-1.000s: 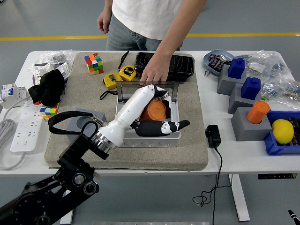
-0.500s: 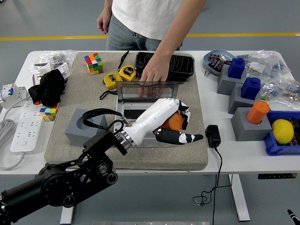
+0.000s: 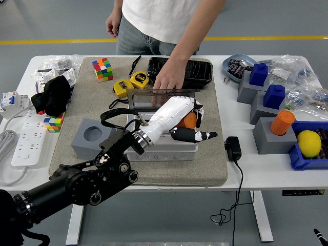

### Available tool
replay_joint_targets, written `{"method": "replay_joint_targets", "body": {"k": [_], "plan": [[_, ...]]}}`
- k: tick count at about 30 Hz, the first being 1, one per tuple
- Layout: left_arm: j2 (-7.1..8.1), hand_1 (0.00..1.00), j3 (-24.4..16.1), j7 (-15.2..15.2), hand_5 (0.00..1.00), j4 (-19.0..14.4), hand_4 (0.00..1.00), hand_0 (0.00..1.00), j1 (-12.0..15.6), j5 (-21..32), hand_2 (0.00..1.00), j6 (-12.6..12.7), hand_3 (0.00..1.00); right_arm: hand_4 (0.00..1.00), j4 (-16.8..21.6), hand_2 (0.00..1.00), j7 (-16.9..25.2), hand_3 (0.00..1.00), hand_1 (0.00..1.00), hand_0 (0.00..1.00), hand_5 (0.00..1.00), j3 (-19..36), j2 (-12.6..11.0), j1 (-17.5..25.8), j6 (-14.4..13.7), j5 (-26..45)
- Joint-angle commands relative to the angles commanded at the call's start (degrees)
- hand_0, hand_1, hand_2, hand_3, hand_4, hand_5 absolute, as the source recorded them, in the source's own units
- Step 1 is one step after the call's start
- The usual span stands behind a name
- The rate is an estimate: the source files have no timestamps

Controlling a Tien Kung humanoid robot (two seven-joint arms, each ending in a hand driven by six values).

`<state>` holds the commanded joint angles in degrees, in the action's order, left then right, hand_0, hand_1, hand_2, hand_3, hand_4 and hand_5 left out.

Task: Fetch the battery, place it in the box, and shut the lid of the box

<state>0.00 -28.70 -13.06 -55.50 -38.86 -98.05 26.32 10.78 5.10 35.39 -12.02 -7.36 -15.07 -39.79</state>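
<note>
The left hand (image 3: 180,117) is held over the open box (image 3: 162,148), which sits on the tan mat (image 3: 205,154) in the middle of the white counter (image 3: 241,169). An orange battery (image 3: 189,121) (only partly visible under the white palm) is gripped by the curled fingers (image 3: 197,114), while the black-and-white thumb is stuck out to the right past the box's wall. The battery is thus held above the right part of the box's inside; whether it touches the bottom cannot be told.

The box's clear lid (image 3: 154,96) is stood upright at the far edge, and it is steadied by a person's hand (image 3: 166,82) resting on its top from the far side of the counter. A grey block with a round hole (image 3: 91,136) is placed just left of the box. Two yellow tape measures (image 3: 130,82) and a black tray (image 3: 180,72) are laid behind the lid. Of the right arm, only a fingertip is seen, at the bottom right corner.
</note>
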Motion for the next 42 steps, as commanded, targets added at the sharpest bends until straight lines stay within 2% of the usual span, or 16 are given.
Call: {"method": "replay_joint_targets", "body": {"k": [3, 4, 9, 10, 18, 33, 34, 39, 40, 42], "plan": [[0.0, 0.002, 0.1, -0.3, 0.693, 2.9, 0.915, 0.051, -0.9, -0.7, 0.002, 0.1, 0.002, 0.998, 0.0, 0.732, 0.0, 0.761, 0.752, 0.795, 0.998, -0.1, 0.0, -0.1, 0.0, 0.0], [0.0, 0.002, 0.1, -0.4, 0.924, 3.7, 0.917, 0.056, -1.0, -0.8, 0.002, 0.1, 0.002, 0.998, 0.0, 0.732, 0.0, 0.76, 0.752, 0.795, 0.998, 0.0, 0.0, -0.1, 0.0, -0.1], [0.0, 0.002, 0.4, -0.4, 0.924, 5.7, 0.917, 0.056, -1.1, -1.7, 0.002, -0.7, 0.002, 0.998, 0.0, 0.732, 0.0, 0.76, 0.752, 0.795, 0.998, 0.1, 0.0, 0.0, 0.0, -0.1], [0.0, 0.002, 0.4, -0.3, 0.998, 5.9, 0.914, 0.062, -1.1, -1.9, 0.002, -1.0, 0.002, 0.998, 0.0, 0.732, 0.0, 0.76, 0.752, 0.795, 0.998, 0.1, 0.0, 0.1, 0.0, -0.1], [0.0, 0.002, 0.2, 0.2, 0.998, 5.6, 0.921, 0.062, -0.8, -2.9, 0.002, -2.0, 0.002, 0.998, 0.0, 0.732, 0.0, 0.76, 0.752, 0.795, 0.998, 0.4, 0.1, 0.1, 0.0, -0.3], [0.15, 0.002, -0.7, 0.0, 0.998, 5.7, 0.927, 0.068, -0.7, -5.9, 0.002, -2.0, 0.002, 0.998, 0.0, 0.732, 0.1, 0.76, 0.752, 0.794, 0.998, -0.1, 0.0, 0.2, 0.2, 0.2], [0.22, 0.002, -0.8, -0.1, 0.998, 5.7, 0.945, 0.099, -0.7, -6.0, 0.035, -1.8, 0.072, 0.998, 0.0, 0.732, 0.1, 0.761, 0.752, 0.792, 0.998, -0.1, 0.1, 0.2, 0.2, 0.2], [0.77, 0.002, -1.3, -0.7, 0.998, 5.9, 0.945, 0.099, -0.8, -6.1, 0.035, -1.9, 0.072, 0.998, 0.1, 0.732, 0.1, 0.761, 0.752, 0.792, 0.998, 0.0, 0.1, 0.2, 0.3, -0.1], [0.92, 0.298, -1.4, -0.8, 0.998, 5.9, 0.978, 0.346, -0.9, -6.1, 0.223, -2.2, 0.513, 0.998, 0.1, 0.732, 0.0, 0.76, 0.751, 0.793, 0.998, 0.0, 0.1, 0.2, 0.3, -0.1], [1.17, 0.298, -1.7, -0.7, 0.998, 5.9, 0.978, 0.346, -1.0, -6.3, 0.223, -2.7, 0.513, 0.998, 0.0, 0.732, 0.0, 0.76, 0.751, 0.793, 0.998, 0.0, 0.1, 0.2, 0.3, 0.0]]}}
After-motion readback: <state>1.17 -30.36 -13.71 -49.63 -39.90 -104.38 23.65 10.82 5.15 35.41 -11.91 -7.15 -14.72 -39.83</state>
